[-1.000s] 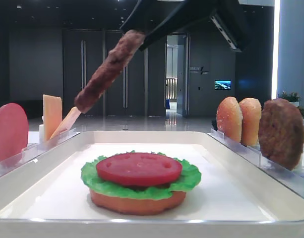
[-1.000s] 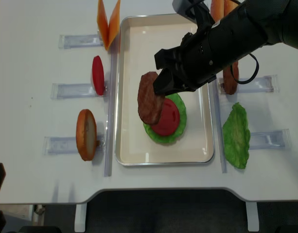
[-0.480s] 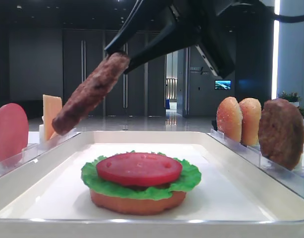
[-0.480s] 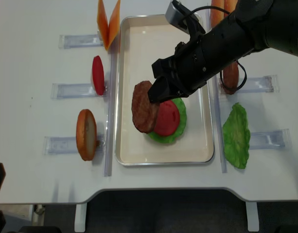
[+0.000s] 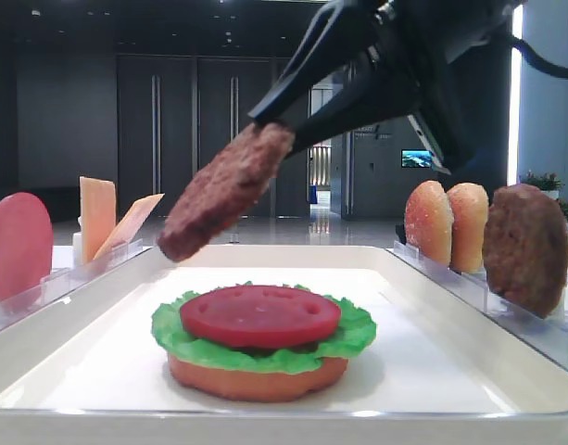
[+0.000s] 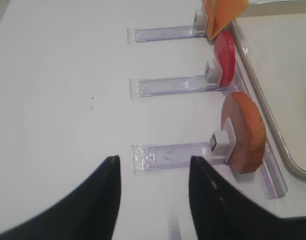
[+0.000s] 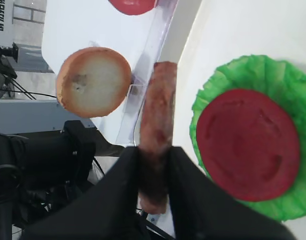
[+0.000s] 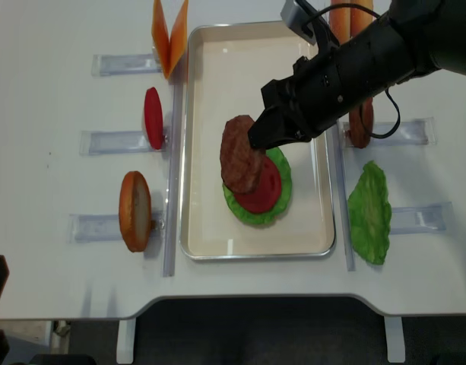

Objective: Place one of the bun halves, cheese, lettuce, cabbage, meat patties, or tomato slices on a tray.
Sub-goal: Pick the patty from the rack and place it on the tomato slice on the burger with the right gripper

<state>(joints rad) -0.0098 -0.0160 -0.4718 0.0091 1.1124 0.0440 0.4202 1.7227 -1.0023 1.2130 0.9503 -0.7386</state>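
Observation:
My right gripper (image 8: 257,139) is shut on the edge of a dark-brown meat patty (image 8: 240,163), which hangs tilted over the white tray (image 8: 217,76). The patty (image 5: 226,190) overlaps the left side of a stack without touching it. That stack is a flat bun base (image 5: 256,378), lettuce (image 5: 353,334) and a tomato slice (image 5: 260,315). In the right wrist view the patty (image 7: 157,110) is edge-on between the black fingers (image 7: 125,175). My left gripper (image 6: 153,167) is open over the bare table, left of a bun half (image 6: 245,132).
Clear racks left of the tray hold cheese (image 8: 169,34), a tomato slice (image 8: 153,118) and a bun half (image 8: 134,211). On the right stand two bun halves (image 5: 448,225) and a second patty (image 5: 526,248). A loose lettuce leaf (image 8: 369,213) lies right of the tray.
The right gripper has carried the patty lower and to the right, toward the stack, and the patty now hangs at a flatter tilt. The left gripper has not visibly moved.

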